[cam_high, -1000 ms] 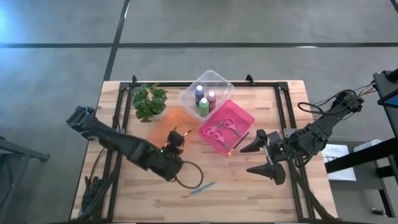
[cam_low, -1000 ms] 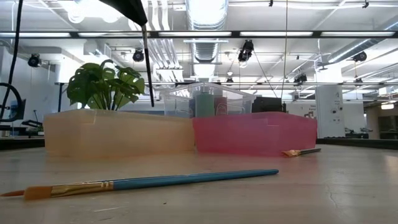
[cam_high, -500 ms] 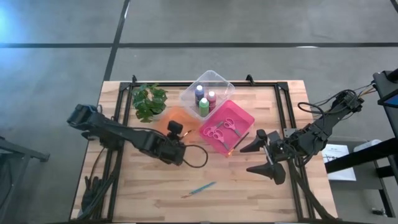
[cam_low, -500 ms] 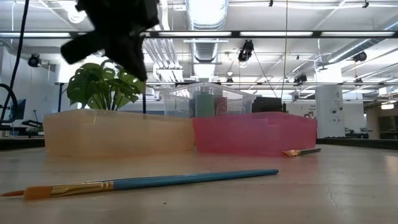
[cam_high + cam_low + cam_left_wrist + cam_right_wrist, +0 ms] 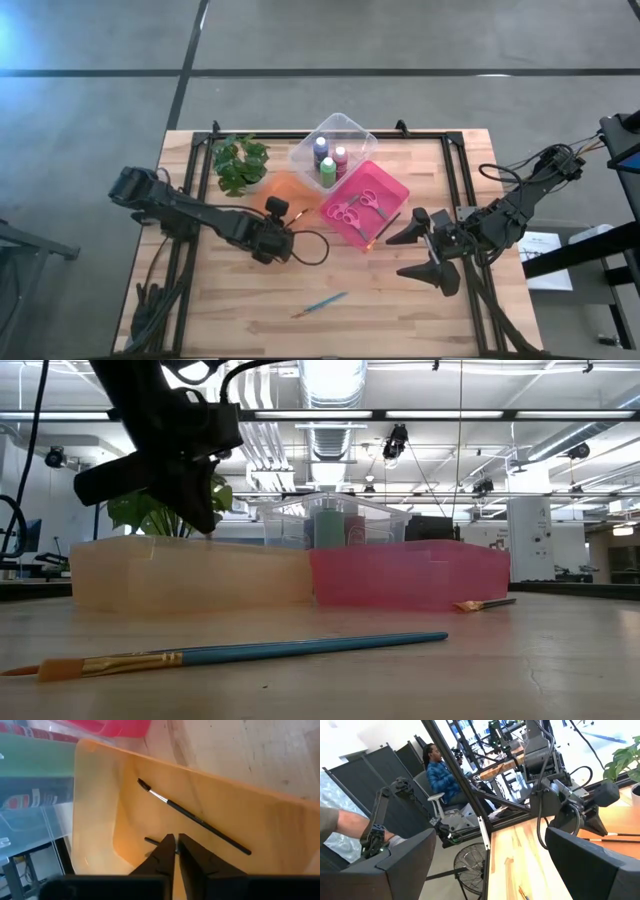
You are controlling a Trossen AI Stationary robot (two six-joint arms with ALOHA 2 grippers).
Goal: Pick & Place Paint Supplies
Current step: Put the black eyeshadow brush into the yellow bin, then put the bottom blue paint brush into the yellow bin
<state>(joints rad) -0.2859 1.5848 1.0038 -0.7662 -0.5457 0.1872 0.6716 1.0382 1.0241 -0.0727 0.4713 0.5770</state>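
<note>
Black paintbrush [image 5: 192, 816] lying loose in orange tray [image 5: 100, 805]; left gripper [image 5: 177, 851] jaws nearly together above it.

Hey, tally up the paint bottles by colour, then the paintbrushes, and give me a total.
Green paint bottle: 1
Red paint bottle: 1
Blue-purple paint bottle: 1
Paintbrushes: 4, namely the blue-handled brush, the brush beside the pink tray, the black brush in the orange tray and a second dark one at the left gripper's fingertips
Total: 7

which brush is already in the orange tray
The black-handled brush, lying flat on the floor of the orange tray. The blue-handled brush lies on the bare table, and another lies on the table beside the pink tray.
</note>
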